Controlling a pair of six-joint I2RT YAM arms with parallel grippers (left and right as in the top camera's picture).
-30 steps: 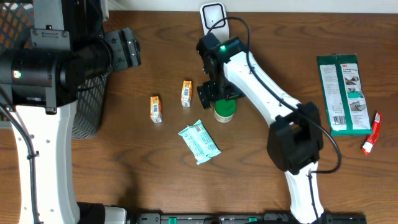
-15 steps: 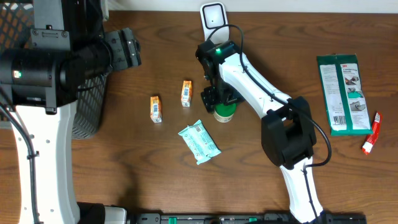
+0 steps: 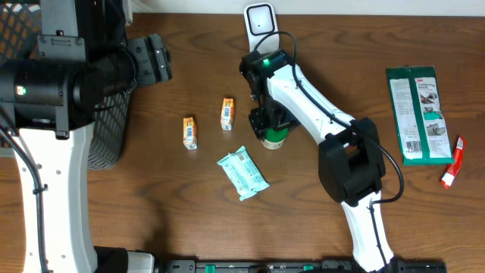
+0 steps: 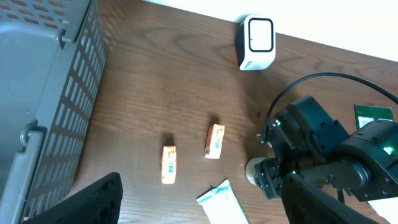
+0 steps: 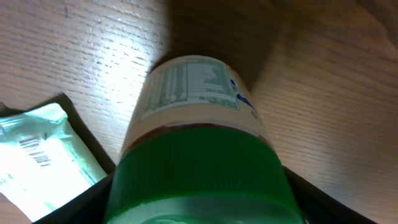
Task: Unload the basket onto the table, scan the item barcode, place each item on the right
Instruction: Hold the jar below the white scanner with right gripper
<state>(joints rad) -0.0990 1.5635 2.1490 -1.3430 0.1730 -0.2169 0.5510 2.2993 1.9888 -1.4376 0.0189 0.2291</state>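
Note:
A jar with a green lid (image 3: pixel 274 137) and a printed label (image 5: pixel 196 87) stands on the wooden table. My right gripper (image 3: pixel 270 126) is down over it, and its two black fingers (image 5: pixel 78 205) lie against opposite sides of the lid (image 5: pixel 199 180). In the left wrist view only the jar's pale edge (image 4: pixel 253 172) shows beside the right arm. The white scanner (image 3: pixel 259 20) stands at the table's far edge, just behind that arm. My left gripper (image 4: pixel 205 208) hangs open high above the table's left side, holding nothing.
Two small orange boxes (image 3: pixel 227 114) (image 3: pixel 189 132) and a pale green packet (image 3: pixel 242 173) lie left of the jar. A green flat package (image 3: pixel 417 114) and a red tube (image 3: pixel 452 164) lie at the right. A dark mesh basket (image 4: pixel 43 93) stands at the left edge.
The right gripper has come down and slightly right over the jar, and its fingers have narrowed onto the lid. The left arm has not moved.

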